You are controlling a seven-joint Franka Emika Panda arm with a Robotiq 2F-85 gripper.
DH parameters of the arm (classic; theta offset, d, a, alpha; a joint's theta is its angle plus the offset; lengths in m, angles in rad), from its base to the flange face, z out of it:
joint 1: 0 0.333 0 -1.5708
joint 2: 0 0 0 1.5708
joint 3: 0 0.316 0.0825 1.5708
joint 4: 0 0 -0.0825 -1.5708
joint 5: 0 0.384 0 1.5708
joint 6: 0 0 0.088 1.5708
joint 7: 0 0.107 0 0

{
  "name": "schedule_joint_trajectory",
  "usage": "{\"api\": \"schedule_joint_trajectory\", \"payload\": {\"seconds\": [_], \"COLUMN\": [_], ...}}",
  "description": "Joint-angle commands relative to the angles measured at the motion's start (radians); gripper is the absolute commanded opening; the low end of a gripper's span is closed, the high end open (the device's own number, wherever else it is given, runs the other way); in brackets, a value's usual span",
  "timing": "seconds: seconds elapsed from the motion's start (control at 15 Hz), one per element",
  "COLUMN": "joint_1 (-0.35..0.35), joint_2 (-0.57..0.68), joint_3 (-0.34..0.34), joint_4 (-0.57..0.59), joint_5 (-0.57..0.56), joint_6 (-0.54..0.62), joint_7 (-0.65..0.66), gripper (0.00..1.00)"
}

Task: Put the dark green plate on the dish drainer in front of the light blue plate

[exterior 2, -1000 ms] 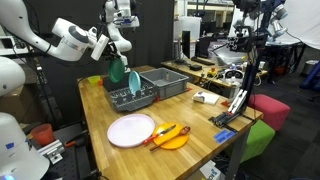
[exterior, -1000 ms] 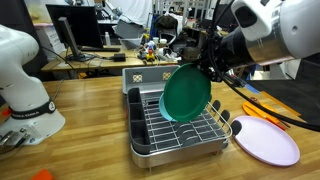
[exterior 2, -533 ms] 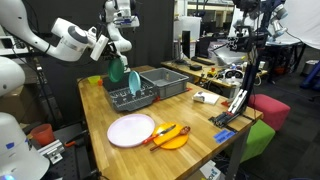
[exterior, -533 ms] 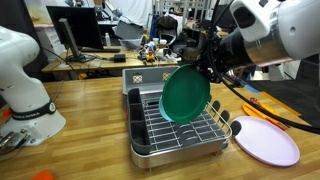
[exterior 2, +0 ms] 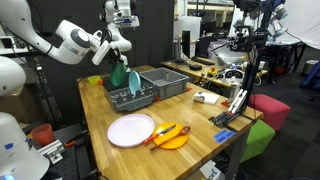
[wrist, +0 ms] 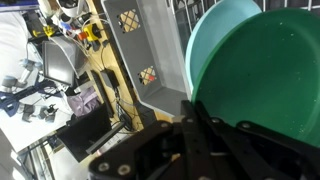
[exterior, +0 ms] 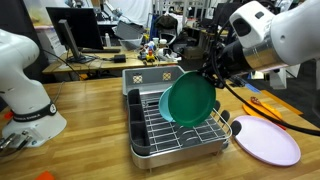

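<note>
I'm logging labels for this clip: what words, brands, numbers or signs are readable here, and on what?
None can be read in any view.
White robot base: dark marks near its foot, too blurred to read.
Green plate, blue plate, dish rack: no print visible.

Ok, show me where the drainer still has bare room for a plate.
Bare wire grid lies between the dark green plate and the near rim of the dish drainer. Crowded behind: the light blue plate and the end effector gripping the green one.
</note>
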Motion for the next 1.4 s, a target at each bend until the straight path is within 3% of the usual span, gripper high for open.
{"api": "schedule_joint_trajectory", "payload": {"seconds": [0.0, 0.07, 0.93, 1.33], "joint_1": [-0.008, -0.015, -0.022, -0.045], "joint_2": [0.015, 0.024, -0.020, -0.076], "joint_3": [0.002, 0.003, 0.016, 0.072], "joint_4": [-0.004, -0.004, 0.003, 0.019], "joint_5": [0.019, 0.019, 0.020, 0.037], "joint_6": [0.000, 0.001, -0.001, -0.011], "joint_7": [-0.014, -0.015, -0.017, 0.006], "gripper": [0.01, 0.06, 0.01, 0.01]}}
